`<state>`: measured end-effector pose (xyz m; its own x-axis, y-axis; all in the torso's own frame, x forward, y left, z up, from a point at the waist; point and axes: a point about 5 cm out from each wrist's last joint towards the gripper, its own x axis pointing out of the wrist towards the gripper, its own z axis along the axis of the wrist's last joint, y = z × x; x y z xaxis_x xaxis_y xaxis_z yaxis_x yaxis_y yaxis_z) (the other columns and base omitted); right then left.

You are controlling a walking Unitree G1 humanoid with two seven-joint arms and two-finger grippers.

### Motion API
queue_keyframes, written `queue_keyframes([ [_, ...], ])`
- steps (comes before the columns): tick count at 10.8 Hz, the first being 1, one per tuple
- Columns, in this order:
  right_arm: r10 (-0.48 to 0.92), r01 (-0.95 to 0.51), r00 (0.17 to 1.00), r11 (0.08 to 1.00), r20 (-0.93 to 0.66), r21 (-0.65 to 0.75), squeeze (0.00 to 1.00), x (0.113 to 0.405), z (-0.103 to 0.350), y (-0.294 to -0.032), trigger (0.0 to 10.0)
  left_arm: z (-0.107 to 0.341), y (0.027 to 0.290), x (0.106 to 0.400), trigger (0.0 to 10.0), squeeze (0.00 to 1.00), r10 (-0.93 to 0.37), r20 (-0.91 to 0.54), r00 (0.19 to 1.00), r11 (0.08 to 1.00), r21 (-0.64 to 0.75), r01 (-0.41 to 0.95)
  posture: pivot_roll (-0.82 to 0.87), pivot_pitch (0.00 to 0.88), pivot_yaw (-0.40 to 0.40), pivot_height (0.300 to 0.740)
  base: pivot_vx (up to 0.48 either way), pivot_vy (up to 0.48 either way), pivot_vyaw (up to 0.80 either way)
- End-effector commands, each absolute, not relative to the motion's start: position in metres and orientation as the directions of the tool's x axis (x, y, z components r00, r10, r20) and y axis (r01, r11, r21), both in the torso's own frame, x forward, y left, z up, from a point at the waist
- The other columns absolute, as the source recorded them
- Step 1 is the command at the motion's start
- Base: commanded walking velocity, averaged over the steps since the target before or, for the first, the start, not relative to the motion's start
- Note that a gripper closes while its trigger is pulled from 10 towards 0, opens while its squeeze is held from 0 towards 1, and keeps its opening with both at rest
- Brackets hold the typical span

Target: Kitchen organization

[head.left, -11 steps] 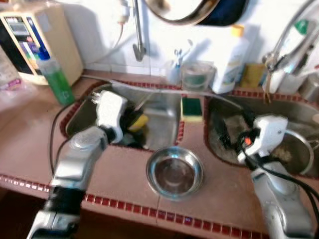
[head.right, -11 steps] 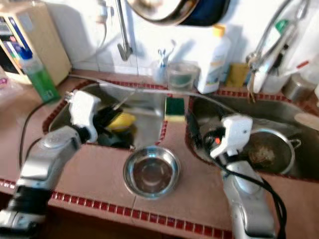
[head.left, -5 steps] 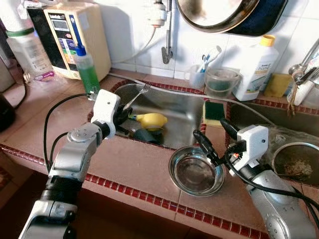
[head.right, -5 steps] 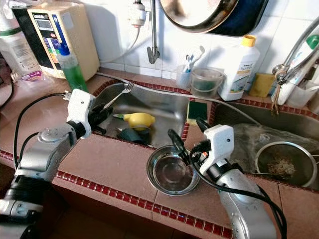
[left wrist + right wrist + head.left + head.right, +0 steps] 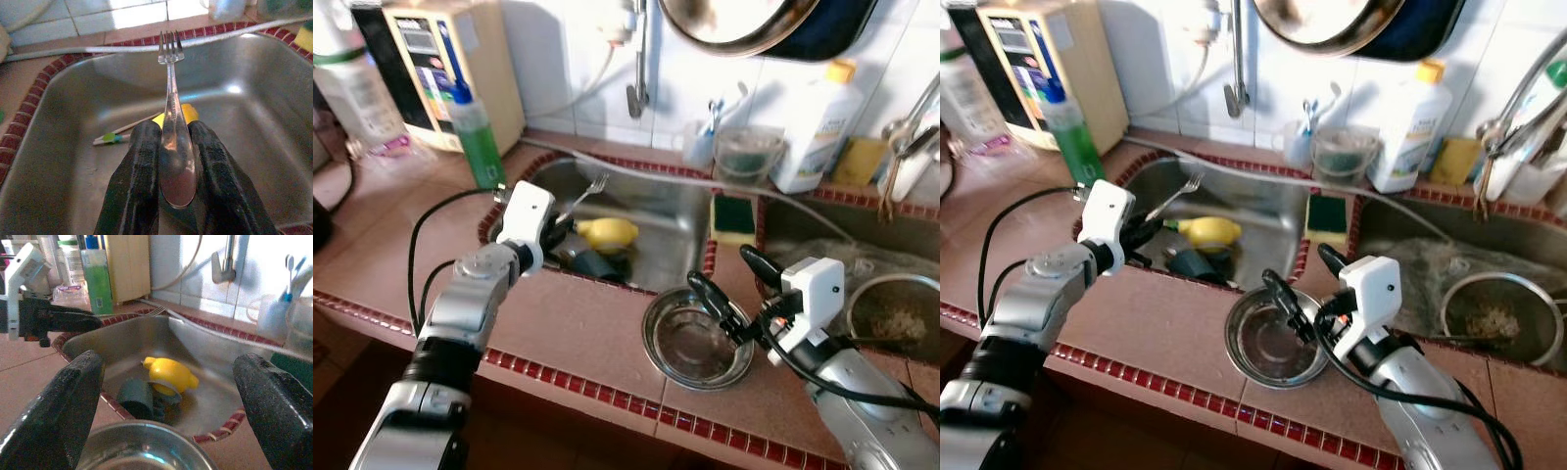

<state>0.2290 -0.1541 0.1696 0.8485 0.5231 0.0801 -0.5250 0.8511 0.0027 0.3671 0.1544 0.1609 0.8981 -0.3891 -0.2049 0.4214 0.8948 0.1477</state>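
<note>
Your left claw (image 5: 173,161) is clamped on a fork (image 5: 170,105) by its handle, tines pointing out over the left sink (image 5: 666,211). Your right claw (image 5: 724,294) hangs with its fingers spread wide above the steel bowl (image 5: 690,343) on the near counter (image 5: 578,323). You look to be mid-sort, fork in hand; next you likely need somewhere to set it, perhaps the bowl, which appears empty. Inside the left sink lie a yellow lemon-shaped object and a dark cup (image 5: 597,264). At the far right, a strainer (image 5: 1503,323) holds food scraps.
</note>
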Motion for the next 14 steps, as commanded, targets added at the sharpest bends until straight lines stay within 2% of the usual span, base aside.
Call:
queue_keyframes([
  [1, 0.536, -0.54, 0.839, 0.841, 0.096, 0.022, 0.0, 0.222, 0.177, -0.155, 10.0, 0.167, 0.151, 0.373, 10.0, 0.0, -0.393, -0.196, 0.899, 0.888, 0.174, 0.426, -0.29, 0.142, 0.063, 0.74, 0.0, 0.0, 0.0],
  [8, 0.507, -0.513, 0.858, 0.853, 0.084, 0.094, 0.0, 0.195, 0.181, -0.157, 10.0, 0.164, 0.153, 0.385, 10.0, 0.0, -0.384, -0.268, 0.883, 0.871, 0.213, 0.443, -0.33, 0.21, 0.119, 0.74, 0.0, 0.0, 0.0],
  [14, 0.496, -0.505, 0.863, 0.855, 0.097, 0.115, 0.0, 0.191, 0.185, -0.155, 10.0, 0.155, 0.142, 0.388, 10.0, 0.0, -0.398, -0.337, 0.853, 0.863, 0.178, 0.473, -0.34, 0.22, 0.148, 0.74, 0.0, 0.0, 0.0],
])
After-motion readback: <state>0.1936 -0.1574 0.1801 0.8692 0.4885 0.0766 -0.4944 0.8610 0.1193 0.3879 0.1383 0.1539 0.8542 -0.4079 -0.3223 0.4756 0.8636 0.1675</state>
